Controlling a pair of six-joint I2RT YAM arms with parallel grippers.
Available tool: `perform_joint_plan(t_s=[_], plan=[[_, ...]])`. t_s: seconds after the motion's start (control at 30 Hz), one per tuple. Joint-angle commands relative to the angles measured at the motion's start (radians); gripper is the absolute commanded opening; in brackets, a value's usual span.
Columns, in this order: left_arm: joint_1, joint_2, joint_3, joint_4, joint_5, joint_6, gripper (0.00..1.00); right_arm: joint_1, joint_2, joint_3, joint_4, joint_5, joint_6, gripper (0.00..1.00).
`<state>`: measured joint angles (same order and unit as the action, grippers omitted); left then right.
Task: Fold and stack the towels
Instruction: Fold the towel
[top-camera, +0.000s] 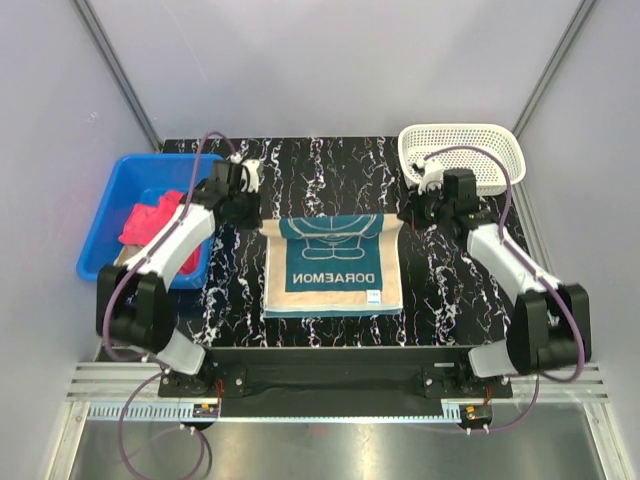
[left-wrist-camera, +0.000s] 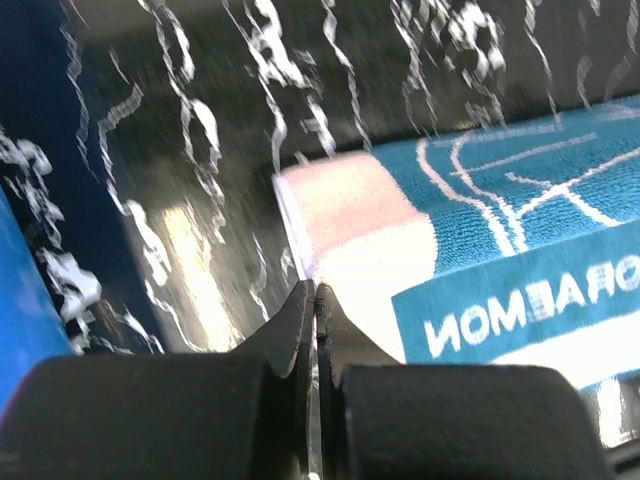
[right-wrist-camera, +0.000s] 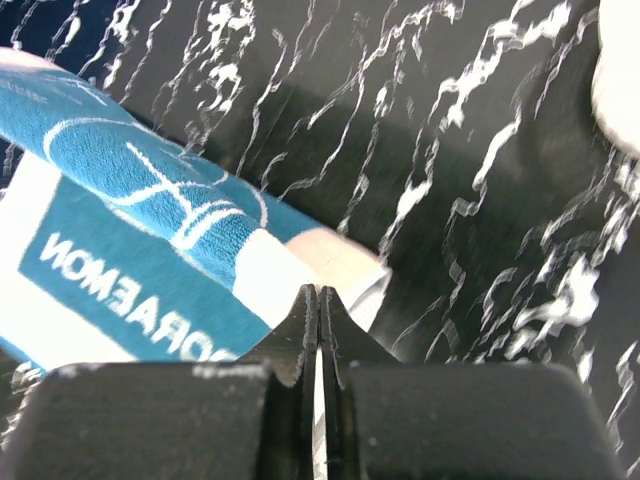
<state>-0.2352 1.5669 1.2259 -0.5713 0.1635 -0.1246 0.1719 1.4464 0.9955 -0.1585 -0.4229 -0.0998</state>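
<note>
the teal towel (top-camera: 333, 270) lies in the middle of the black marbled table (top-camera: 440, 290), partly raised, its beige edge showing down both sides and its white cartoon face and lettering reading mirrored from the top view; the far edge is raised well off the surface where the arms meet it. the left gripper (top-camera: 260, 220) is at the towel's far left corner and the right gripper (top-camera: 405, 222) at its far right corner, the two arms reaching in from either side. from the left wrist, the left gripper (left-wrist-camera: 315, 295) has its dark fingers (left-wrist-camera: 290, 330) pressed together with only a thin pale sliver between them, and the beige corner of the towel (left-wrist-camera: 520, 220) runs right up into that seam, so it is pinching the cloth. from the right wrist the same shows: the right gripper (right-wrist-camera: 319, 300) is closed to a hairline, and the pale corner of the towel (right-wrist-camera: 130, 200) curls up to its tips, held there. a blue bin (top-camera: 120, 215) sits at the table's left edge, beside the left arm, with a crumpled pink-red towel (top-camera: 150, 220) in it. a white basket (top-camera: 470, 150) stands at the far right corner of the table, just beyond the right gripper, and its rim (right-wrist-camera: 620, 80) shows blurred at the edge of the right wrist view
</note>
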Motion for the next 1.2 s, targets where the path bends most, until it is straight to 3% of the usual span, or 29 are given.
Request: perform_joint_plan(t_s=[0.0, 0.3, 0.43, 0.67, 0.77, 0.87, 0.9, 0.97, 1.03, 1.17], plan=[[-0.036, -0.137, -0.074, 0.001, 0.002, -0.033, 0.0, 0.021, -0.118, -0.05, -0.079, 0.081, 0.119, 0.0], [-0.059, -0.327, -0.296, -0.091, -0.024, -0.102, 0.0, 0.026, -0.306, -0.176, -0.291, 0.165, 0.385, 0.0], [-0.061, -0.312, -0.313, -0.147, 0.037, -0.136, 0.0, 0.04, -0.353, -0.242, -0.323, 0.138, 0.459, 0.0], [-0.062, -0.223, -0.35, -0.229, 0.079, -0.248, 0.01, 0.179, -0.31, -0.216, -0.496, 0.269, 0.6, 0.02], [-0.062, -0.196, -0.367, -0.268, 0.09, -0.268, 0.06, 0.212, -0.264, -0.21, -0.55, 0.323, 0.641, 0.08], [-0.072, -0.183, -0.362, -0.343, 0.0, -0.28, 0.09, 0.224, -0.244, -0.187, -0.611, 0.381, 0.679, 0.16], [-0.072, -0.197, -0.362, -0.354, -0.016, -0.282, 0.12, 0.224, -0.241, -0.178, -0.628, 0.415, 0.683, 0.19], [-0.073, -0.25, -0.345, -0.367, -0.036, -0.296, 0.38, 0.224, -0.244, -0.156, -0.659, 0.464, 0.696, 0.25], [-0.072, -0.28, -0.33, -0.361, -0.035, -0.316, 0.54, 0.224, -0.242, -0.15, -0.652, 0.492, 0.725, 0.28], [-0.078, -0.32, -0.397, -0.224, 0.024, -0.418, 0.61, 0.224, -0.233, -0.198, -0.56, 0.424, 0.782, 0.38]])
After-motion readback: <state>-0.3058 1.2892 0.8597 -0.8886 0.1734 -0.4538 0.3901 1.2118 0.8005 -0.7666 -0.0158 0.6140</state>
